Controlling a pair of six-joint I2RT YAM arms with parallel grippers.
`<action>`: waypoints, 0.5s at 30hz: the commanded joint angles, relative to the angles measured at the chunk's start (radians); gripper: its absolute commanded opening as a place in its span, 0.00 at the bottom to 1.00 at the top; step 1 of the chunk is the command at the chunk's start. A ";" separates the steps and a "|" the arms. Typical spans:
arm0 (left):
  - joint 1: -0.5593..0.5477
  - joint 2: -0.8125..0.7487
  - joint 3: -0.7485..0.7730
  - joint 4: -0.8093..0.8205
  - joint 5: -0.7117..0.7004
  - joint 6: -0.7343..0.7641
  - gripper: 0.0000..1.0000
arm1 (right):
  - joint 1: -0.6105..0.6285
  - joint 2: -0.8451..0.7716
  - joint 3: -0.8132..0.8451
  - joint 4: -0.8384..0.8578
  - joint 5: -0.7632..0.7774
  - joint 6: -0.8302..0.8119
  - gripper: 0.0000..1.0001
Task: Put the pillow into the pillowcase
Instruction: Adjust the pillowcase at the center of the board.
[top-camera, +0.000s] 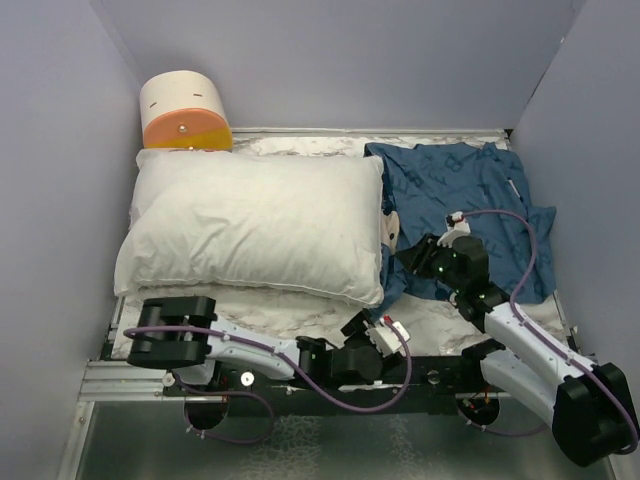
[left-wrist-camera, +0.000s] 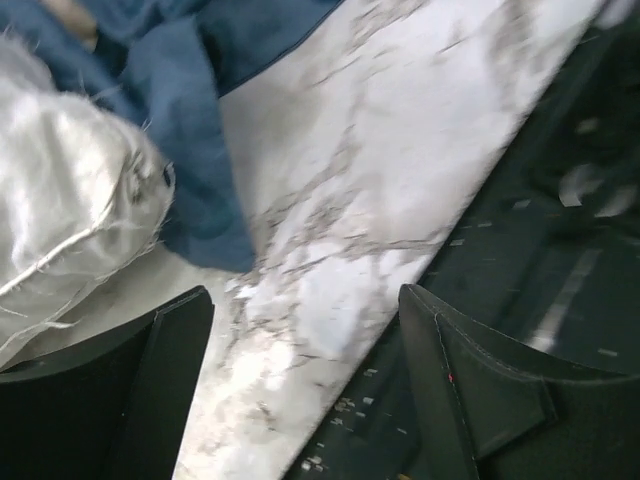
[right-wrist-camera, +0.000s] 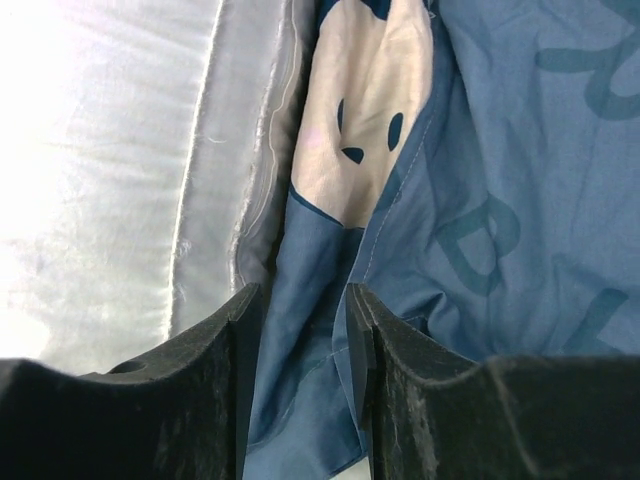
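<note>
Right wrist: right gripper (right-wrist-camera: 300, 300) part open over thin blue pillowcase (right-wrist-camera: 500, 200) fold beside plump white pillow (right-wrist-camera: 100, 150); left gripper (left-wrist-camera: 305, 300) released.

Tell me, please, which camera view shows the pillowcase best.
The top external view: nearly the whole pillowcase lies beside the pillow. The right wrist view shows one fold between the fingers of the right gripper; the left wrist view, a blue corner.

Flat on the left, plump white pillow (top-camera: 255, 232); crumpled against its right edge, dark blue pillowcase (top-camera: 470, 200) (pale mouse face showing).
</note>
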 joint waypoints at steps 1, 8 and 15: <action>0.038 0.107 -0.014 0.165 -0.201 0.093 0.78 | 0.004 -0.063 -0.025 -0.028 0.046 0.060 0.40; 0.127 0.244 0.049 0.113 -0.209 -0.005 0.78 | 0.004 -0.071 -0.061 -0.006 0.025 0.081 0.40; 0.205 0.348 0.088 0.121 -0.152 -0.078 0.74 | 0.004 -0.057 -0.060 -0.011 0.063 0.084 0.41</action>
